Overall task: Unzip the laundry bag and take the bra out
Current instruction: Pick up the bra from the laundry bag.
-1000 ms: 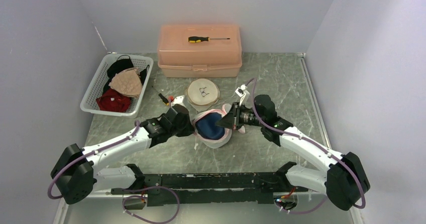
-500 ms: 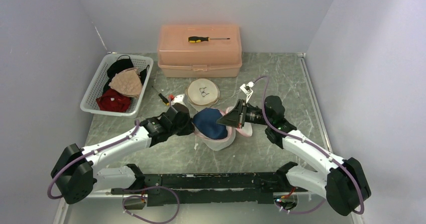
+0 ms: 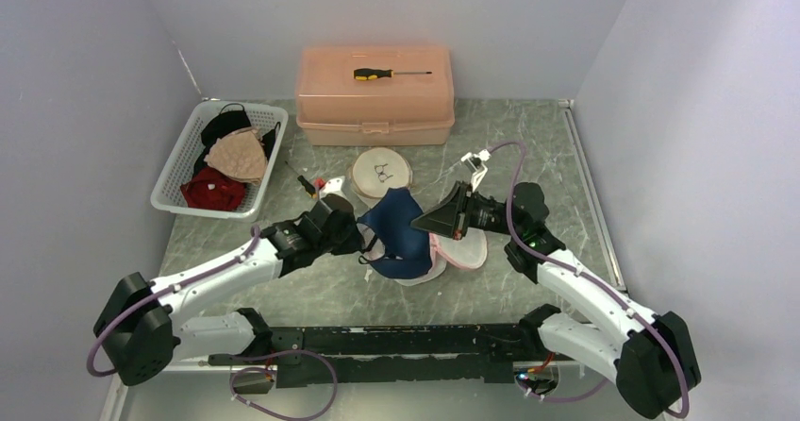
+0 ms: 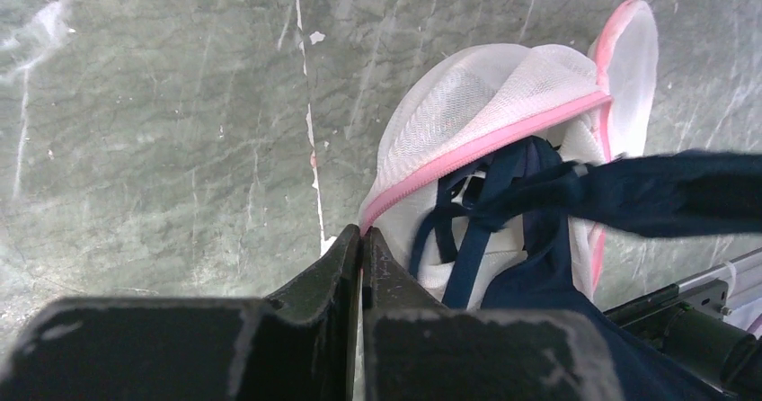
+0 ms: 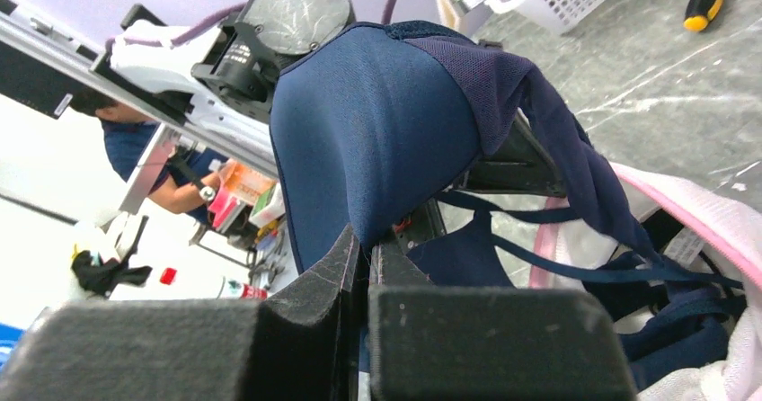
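Clamping the bra (image 3: 394,230), right jaws hold it up; left jaws pinch laundry bag (image 4: 485,95).

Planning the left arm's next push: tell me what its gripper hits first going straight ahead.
The laundry bag: the left gripper is shut on its pink zip edge, so the white mesh probably lies ahead.

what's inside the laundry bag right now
Straps and lower edge of the navy bra sit in the open mouth of the laundry bag; its cup is out, pinched by the right gripper. Deeper inside is hidden by bra and mesh.
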Controlling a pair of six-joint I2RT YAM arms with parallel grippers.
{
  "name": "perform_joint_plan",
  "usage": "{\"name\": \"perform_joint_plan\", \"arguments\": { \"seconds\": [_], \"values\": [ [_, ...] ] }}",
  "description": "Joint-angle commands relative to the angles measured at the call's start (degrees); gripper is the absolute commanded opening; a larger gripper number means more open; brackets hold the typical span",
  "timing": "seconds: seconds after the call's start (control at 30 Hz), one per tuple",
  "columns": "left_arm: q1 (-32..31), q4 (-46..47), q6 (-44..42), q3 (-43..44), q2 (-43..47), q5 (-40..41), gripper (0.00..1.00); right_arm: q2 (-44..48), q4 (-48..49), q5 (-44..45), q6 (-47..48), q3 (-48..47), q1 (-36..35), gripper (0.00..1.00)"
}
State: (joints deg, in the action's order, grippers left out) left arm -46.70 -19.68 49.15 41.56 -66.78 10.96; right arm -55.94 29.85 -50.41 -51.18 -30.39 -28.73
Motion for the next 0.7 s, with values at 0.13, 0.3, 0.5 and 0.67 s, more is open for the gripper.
{"name": "perform_joint_plan", "arguments": {
  "seconds": [0.13, 0.3, 0.5, 0.67],
  "values": [
    [0.0, -3.9, 0.0, 0.4, 10.5, 5.0, 0.28, 3.4, 0.3, 6.0, -1.1, -3.4, 2.0, 0.0],
    [0.0, -8.2, -1.2, 2.1, 16.9, 8.1, 0.46, 5.2, -3.8, 9.1, -0.4, -7.1, 2.3, 0.0],
    [0.0, -11.0, -3.4, 4.3, 21.7, 11.3, 0.54, 6.6, -9.5, 10.3, 2.3, -12.5, 2.4, 0.0],
    [0.0, -9.2, -6.0, 4.6, 24.3, 11.3, 0.6, 7.1, -12.6, 11.5, 3.7, -15.5, 2.3, 0.0]
  ]
}}
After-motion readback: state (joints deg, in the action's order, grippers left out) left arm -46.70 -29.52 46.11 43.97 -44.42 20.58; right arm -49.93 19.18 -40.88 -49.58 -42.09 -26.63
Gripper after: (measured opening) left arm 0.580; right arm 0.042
